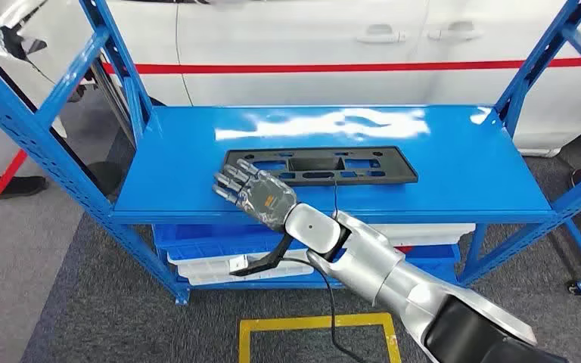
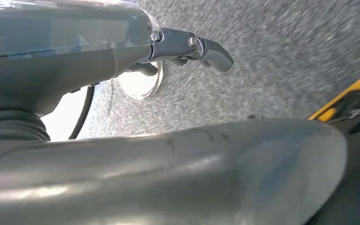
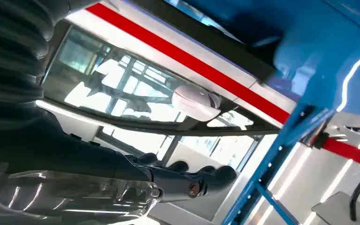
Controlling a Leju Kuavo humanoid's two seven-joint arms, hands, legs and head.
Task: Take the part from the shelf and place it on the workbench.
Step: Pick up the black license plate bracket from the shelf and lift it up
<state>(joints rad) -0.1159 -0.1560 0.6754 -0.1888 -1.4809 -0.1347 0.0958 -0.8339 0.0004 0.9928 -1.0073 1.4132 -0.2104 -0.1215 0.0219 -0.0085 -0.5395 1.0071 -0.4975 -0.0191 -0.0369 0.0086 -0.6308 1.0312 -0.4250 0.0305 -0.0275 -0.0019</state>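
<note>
shelf: the blue top deck is carrying the part; its uprights are boxing in both ends, so the open room is lying toward the front and upward.
car: it is standing just behind the shelf, leaving no way out at the back.
part: the flat black panel is lying mid-deck, long side along the shelf, near the front edge.
right hand: it is hovering over the part's left end, fingers spread and holding nothing; contact cannot be told.
left hand: it is hanging over the floor, fingers open and holding nothing.
risk: gripping one end is likely leaving the long panel tipping or twisting out; a low lift is likely catching the deck lip; a wide swing is likely striking the left upright.
</note>
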